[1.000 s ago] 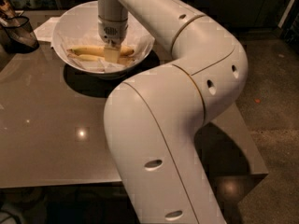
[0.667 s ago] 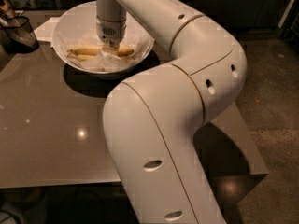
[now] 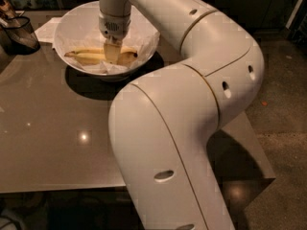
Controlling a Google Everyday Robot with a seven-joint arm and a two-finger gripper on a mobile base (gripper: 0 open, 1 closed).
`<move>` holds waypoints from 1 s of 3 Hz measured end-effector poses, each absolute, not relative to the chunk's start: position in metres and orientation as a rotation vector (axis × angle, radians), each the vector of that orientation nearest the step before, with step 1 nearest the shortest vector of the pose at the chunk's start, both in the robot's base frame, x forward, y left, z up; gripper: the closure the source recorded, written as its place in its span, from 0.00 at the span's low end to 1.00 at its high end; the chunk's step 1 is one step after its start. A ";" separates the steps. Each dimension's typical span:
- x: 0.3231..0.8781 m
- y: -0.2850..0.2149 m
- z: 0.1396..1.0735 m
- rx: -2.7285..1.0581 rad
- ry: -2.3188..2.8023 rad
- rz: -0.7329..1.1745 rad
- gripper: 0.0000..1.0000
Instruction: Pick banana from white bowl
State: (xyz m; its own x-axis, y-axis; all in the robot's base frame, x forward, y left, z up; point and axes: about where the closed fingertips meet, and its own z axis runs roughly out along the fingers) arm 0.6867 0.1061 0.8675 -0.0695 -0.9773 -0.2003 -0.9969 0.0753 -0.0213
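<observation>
The gripper [image 3: 113,54] is down inside the white bowl [image 3: 72,25] at the far end of the table [image 3: 48,128], seemingly touching the middle of the banana [image 3: 85,57] lying there; clamped or not, I cannot tell

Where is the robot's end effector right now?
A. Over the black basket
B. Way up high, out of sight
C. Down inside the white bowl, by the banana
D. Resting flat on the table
C. The end effector reaches down inside the white bowl, right at the banana lying in it.
</observation>
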 end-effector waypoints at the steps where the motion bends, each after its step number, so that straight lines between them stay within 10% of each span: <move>1: 0.683 0.104 0.880 -2.010 2.139 0.242 1.00; 3: 0.668 0.101 0.918 -2.004 2.035 0.328 1.00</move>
State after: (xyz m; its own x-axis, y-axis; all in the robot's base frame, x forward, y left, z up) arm 0.6682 0.1015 0.9176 -0.0096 -0.9394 -0.3428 -0.9995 0.0196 -0.0255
